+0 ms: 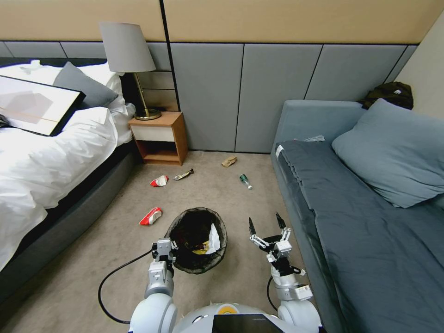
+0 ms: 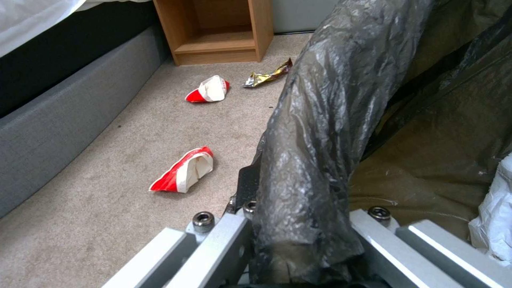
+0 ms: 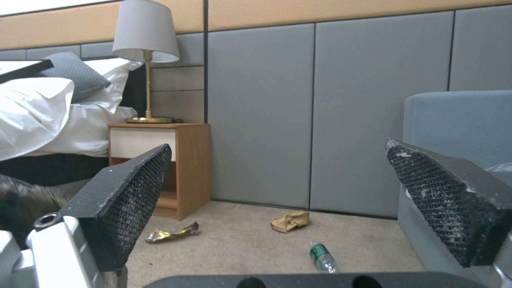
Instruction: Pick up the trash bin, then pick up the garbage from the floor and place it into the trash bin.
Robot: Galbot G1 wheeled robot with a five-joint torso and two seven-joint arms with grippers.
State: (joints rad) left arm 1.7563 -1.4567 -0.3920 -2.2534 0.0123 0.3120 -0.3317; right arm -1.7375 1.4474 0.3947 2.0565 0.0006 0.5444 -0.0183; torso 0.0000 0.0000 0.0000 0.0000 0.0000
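Note:
The trash bin [image 1: 185, 226], lined with a black bag, is in front of me, held up off the floor [image 1: 115, 259]. My left gripper [image 1: 167, 249] is shut on its near-left rim; the left wrist view shows the bag-covered rim [image 2: 320, 132] clamped in the left gripper [image 2: 304, 228]. White tissue [image 1: 213, 238] and a yellow scrap [image 1: 201, 251] lie inside. My right gripper [image 1: 267, 226] hangs open and empty right of the bin, its pads [image 3: 133, 196] wide apart. Garbage on the floor: two red-and-white wrappers [image 1: 151, 216] [image 1: 159, 181], a gold wrapper [image 1: 184, 174], brown paper [image 1: 229, 161], a green bottle [image 1: 245, 181].
A bed [image 1: 51, 152] with a grey base runs along the left. A wooden nightstand [image 1: 159, 138] with a lamp [image 1: 129, 60] stands against the grey panel wall. A blue-grey sofa [image 1: 370, 217] lines the right, close to my right arm.

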